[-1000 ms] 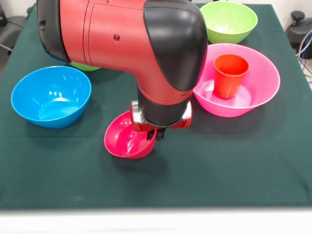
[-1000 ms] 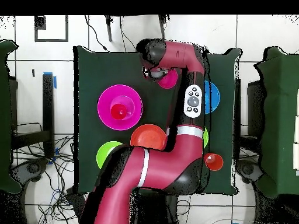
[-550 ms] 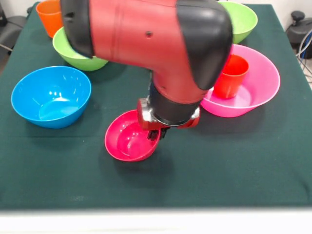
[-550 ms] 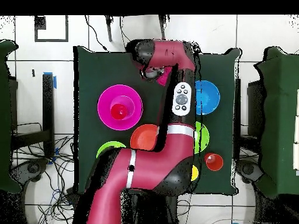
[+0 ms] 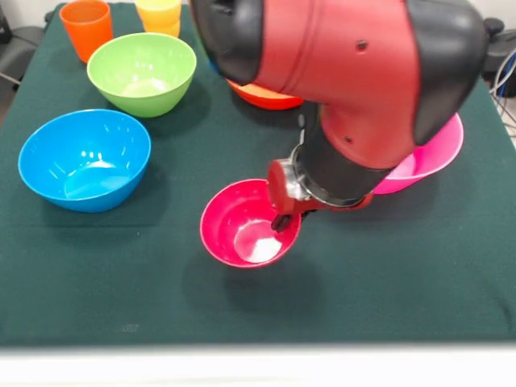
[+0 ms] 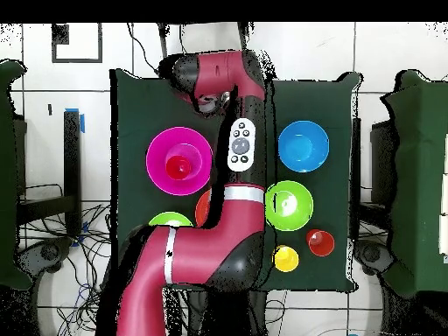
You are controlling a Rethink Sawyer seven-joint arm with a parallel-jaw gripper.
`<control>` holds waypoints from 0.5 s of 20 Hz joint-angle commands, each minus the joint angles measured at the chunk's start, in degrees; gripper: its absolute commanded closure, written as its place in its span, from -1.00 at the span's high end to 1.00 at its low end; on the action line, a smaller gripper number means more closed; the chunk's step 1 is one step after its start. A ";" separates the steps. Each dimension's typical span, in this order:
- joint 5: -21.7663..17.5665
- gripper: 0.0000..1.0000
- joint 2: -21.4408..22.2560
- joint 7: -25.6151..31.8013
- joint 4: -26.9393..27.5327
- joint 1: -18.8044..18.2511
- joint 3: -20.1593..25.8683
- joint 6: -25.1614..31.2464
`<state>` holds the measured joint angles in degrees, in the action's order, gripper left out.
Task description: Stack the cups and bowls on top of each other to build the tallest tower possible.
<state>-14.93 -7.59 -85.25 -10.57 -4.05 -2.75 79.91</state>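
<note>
My gripper (image 5: 282,222) is shut on the right rim of the small crimson bowl (image 5: 242,226), which hangs tilted just above the cloth over its shadow. In the overhead view the wrist (image 6: 210,101) hides that bowl. The big pink bowl (image 5: 431,149) lies just right of the gripper, largely behind the arm. The overhead view shows the red cup (image 6: 178,166) standing upright inside the pink bowl (image 6: 157,149). An orange cup (image 5: 85,28) and a yellow cup (image 5: 159,14) stand at the far left.
A light blue bowl (image 5: 85,159) sits at the left and a lime green bowl (image 5: 143,72) behind it. An orange bowl (image 5: 262,98) peeks out from under the arm. Overhead, a second green bowl (image 6: 164,221) shows beside the arm.
The gripper has carried the crimson bowl to the right in the front view, toward the pink bowl. The arm swung along, uncovering the green bowl and cups and hiding the red cup.
</note>
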 commanded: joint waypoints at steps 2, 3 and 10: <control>-4.46 -1.00 -3.15 -4.05 5.25 1.57 -1.80 5.40; -4.37 -1.00 -3.15 -3.84 5.38 1.72 -2.37 4.84; -2.15 -1.00 -2.25 3.42 8.71 1.81 -6.21 6.83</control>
<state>-14.91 -10.11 -85.25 -4.11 -2.41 -8.38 81.22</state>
